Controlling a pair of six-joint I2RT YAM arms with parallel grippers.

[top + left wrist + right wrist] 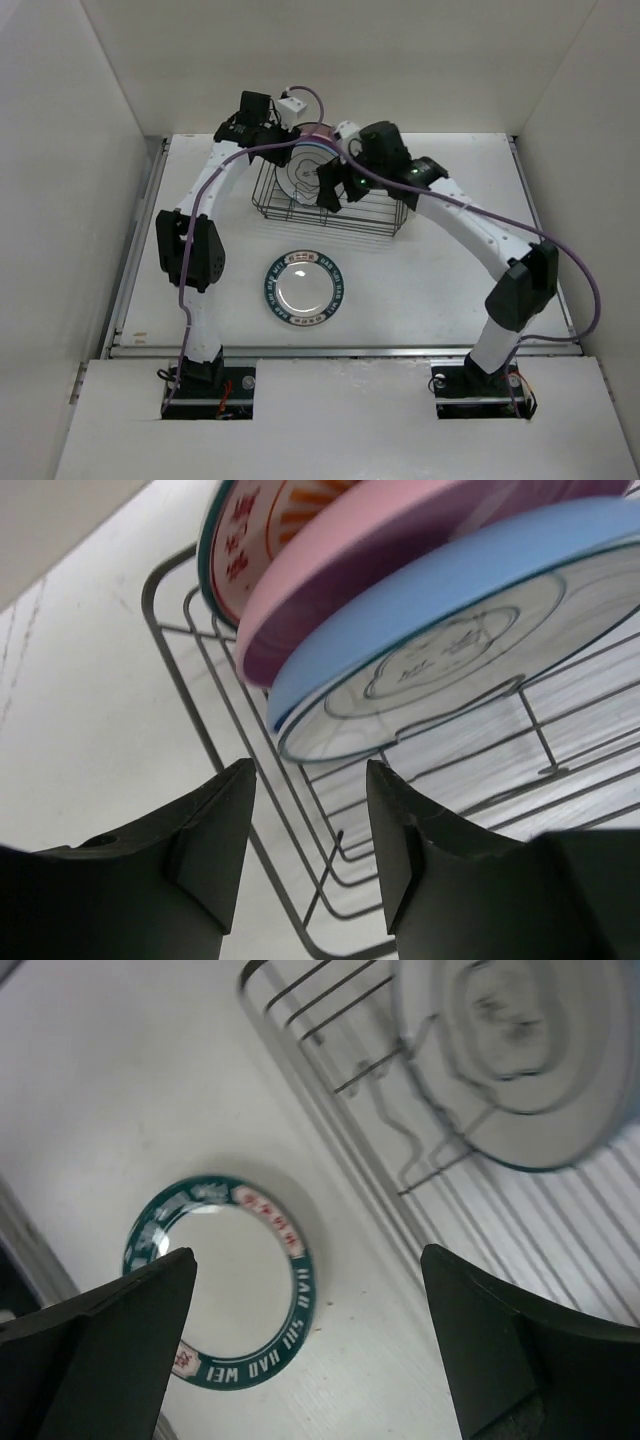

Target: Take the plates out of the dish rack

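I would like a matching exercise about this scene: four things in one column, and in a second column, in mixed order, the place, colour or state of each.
Column one:
1. teal-rimmed plate
2. pink plate
3. right gripper
4. dish rack

Column two:
a. wide open, holding nothing
b. black wire
c. lying flat on the table, outside the rack
d. standing in the rack

Pairs: 1-c, 2-d, 3-a, 4-b
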